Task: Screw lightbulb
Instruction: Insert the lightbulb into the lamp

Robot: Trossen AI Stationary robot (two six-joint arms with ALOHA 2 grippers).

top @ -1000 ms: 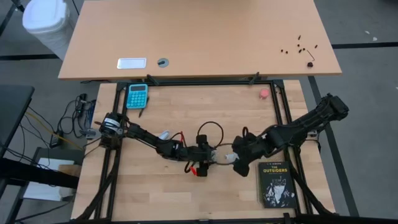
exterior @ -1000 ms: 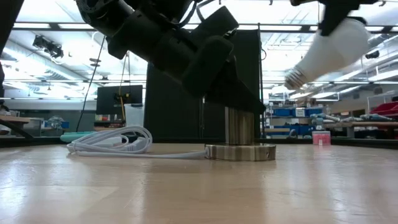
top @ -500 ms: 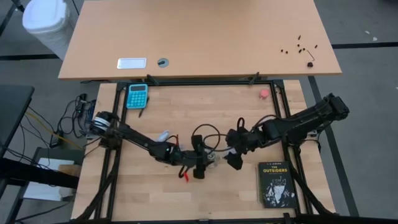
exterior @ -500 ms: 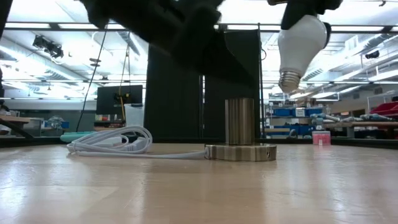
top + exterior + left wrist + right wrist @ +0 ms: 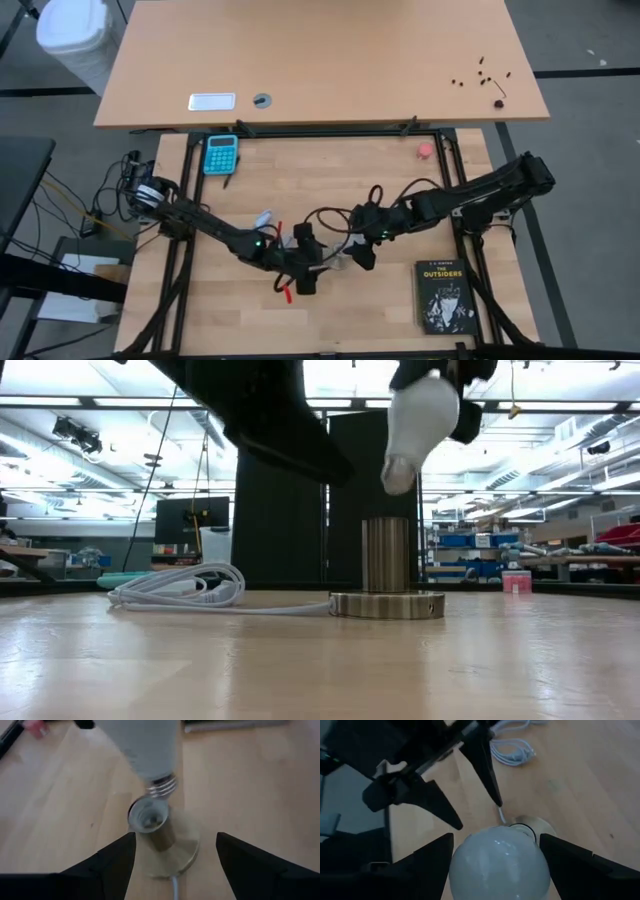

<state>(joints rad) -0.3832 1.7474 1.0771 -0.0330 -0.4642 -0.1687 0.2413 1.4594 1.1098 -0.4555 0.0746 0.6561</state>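
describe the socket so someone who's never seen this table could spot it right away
Look near the middle of the light wooden table, between the two dark arms. There a shiny metal socket stands upright: a short open-topped cylinder on a flat round base, with a white cord coiled beside it. The white lightbulb, held by the right pincer, hangs tilted just above it, not yet in.

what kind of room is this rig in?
Looks like a robotics lab or workshop: strip ceiling lights, a monitor and parts bins on shelves show behind the wooden table.
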